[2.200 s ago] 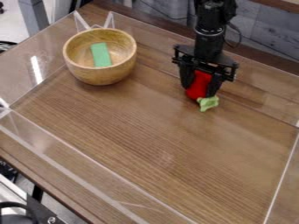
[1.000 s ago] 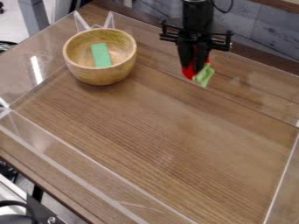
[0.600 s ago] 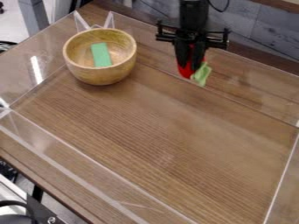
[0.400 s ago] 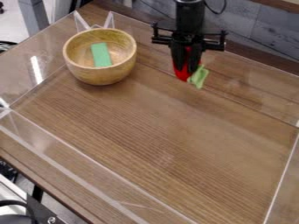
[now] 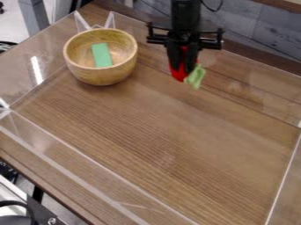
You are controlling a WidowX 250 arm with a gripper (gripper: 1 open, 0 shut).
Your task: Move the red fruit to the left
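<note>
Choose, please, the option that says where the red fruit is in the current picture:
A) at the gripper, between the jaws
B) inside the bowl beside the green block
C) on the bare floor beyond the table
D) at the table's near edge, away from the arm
A: the red fruit shows between the dark jaws, to the right of the bowl.

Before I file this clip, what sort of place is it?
Probably a robotics lab: a black robot gripper over a wooden table, loose cables beside it.
</note>
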